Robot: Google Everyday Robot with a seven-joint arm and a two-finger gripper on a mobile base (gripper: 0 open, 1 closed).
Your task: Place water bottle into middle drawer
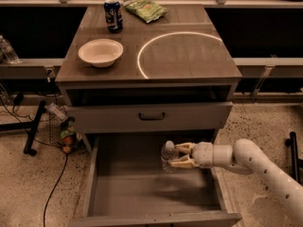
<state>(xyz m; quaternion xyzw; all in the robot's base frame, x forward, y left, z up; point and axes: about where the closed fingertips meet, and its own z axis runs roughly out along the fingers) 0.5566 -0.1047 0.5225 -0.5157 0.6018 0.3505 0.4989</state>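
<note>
hand [176,155] clamping water bottle [167,155], over middle drawer [142,195]

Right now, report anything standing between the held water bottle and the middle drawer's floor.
Nothing visible does. The gripper, reaching in from the right, grips the water bottle over the open middle drawer, and only bare grey floor shows beneath it.

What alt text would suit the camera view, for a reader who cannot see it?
The robot's hand, reaching from the right, holds a small clear plastic water bottle upright over the wide grey open drawer. A white bowl, blue can and green bag sit on the cabinet top.
</note>
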